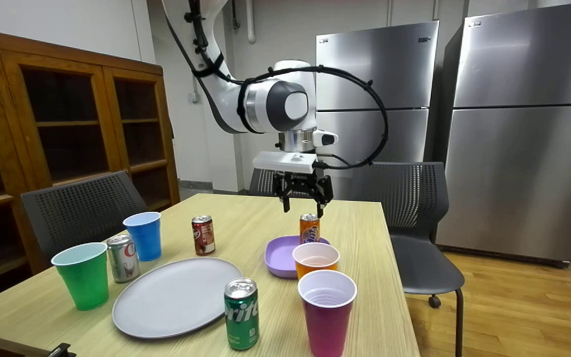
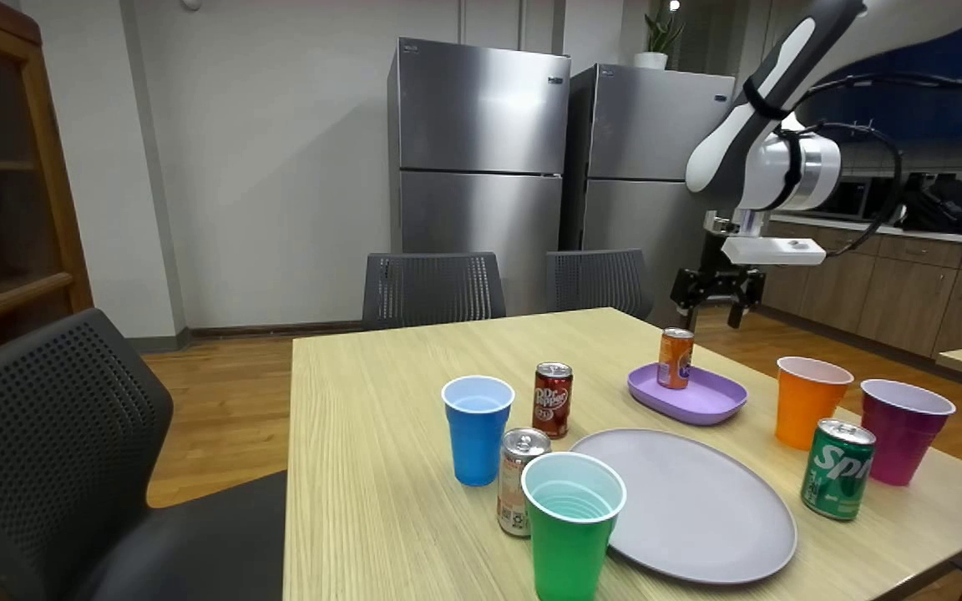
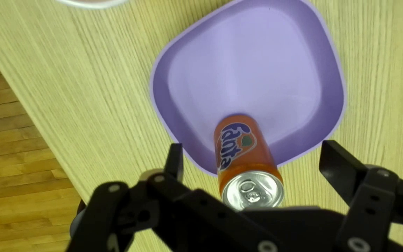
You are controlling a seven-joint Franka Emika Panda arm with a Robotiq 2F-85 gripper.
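Jaws spread wide, the gripper (image 1: pixel 303 210) hangs higher than the purple tray (image 3: pixel 247 66); the Fanta can (image 3: pixel 245 150) stands inside the tray near its rim (image 3: pixel 298 155), and tabletop (image 3: pixel 93 105) separates tray from table's edge (image 3: pixel 35 119).

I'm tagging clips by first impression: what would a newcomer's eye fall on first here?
Probably the black gripper, hanging open close to the orange Fanta can, which stands upright inside the purple dish. Next comes the large gray plate, flat on the table, with the green cup beside it.
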